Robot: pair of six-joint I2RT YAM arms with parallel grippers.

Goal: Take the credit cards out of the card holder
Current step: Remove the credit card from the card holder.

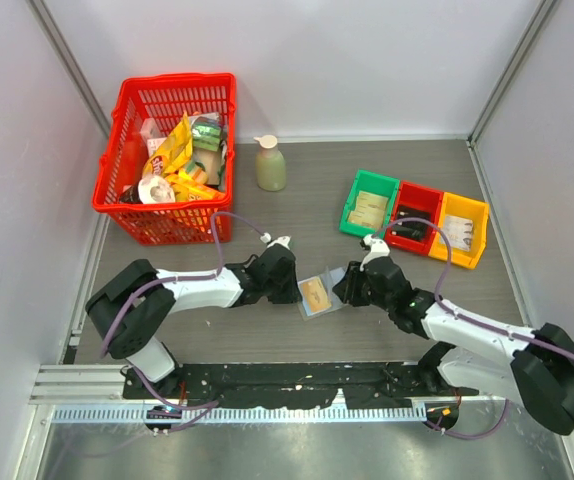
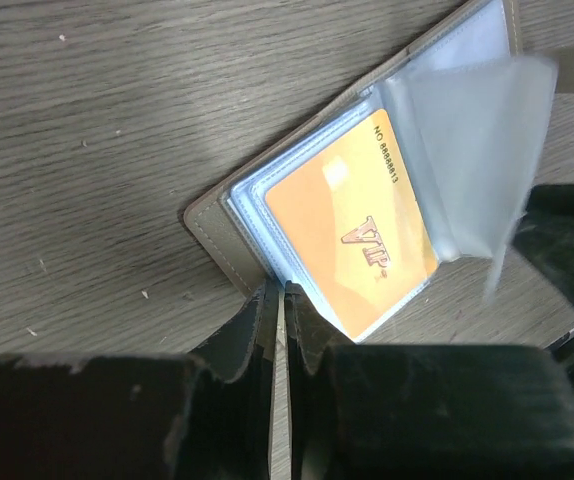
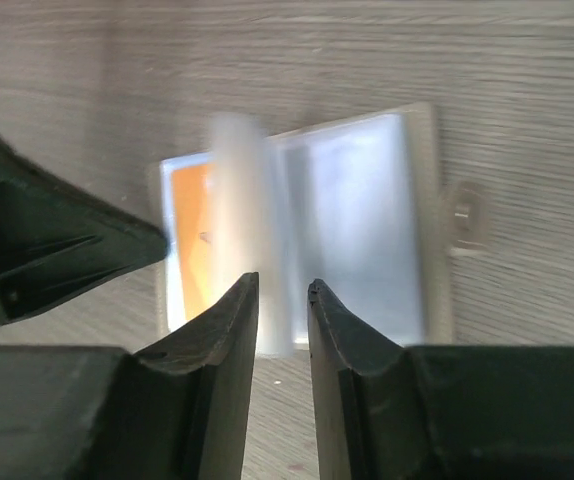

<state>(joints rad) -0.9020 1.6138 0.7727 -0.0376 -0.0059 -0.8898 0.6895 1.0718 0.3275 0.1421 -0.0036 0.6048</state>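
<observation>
Lying open on the desk (image 1: 297, 222) between the two arms, the card holder (image 1: 325, 304) has its spine running roughly across the line that joins them. The orange card (image 2: 352, 235) sits in a pocket on the half nearer the left arm, with its long edges roughly parallel to that spine. The left tool (image 2: 279, 295) is closed to a hairline slit at the holder's outer edge and appears to pin that side down, so the card lies just beyond its tips. The right tool (image 3: 283, 300) hangs over the spine with its jaws narrowly parted. A clear sleeve (image 2: 477, 150) stands raised in that gap, but the wrist view is too blurred to show whether it is actually pinched. Though the sleeve is lifted off the card, the card's face is still under the clear film of its own pocket. I judge the free right tool better placed to draw the card out, while the left keeps the holder steady. Which edge of the pocket is open cannot be made out.
</observation>
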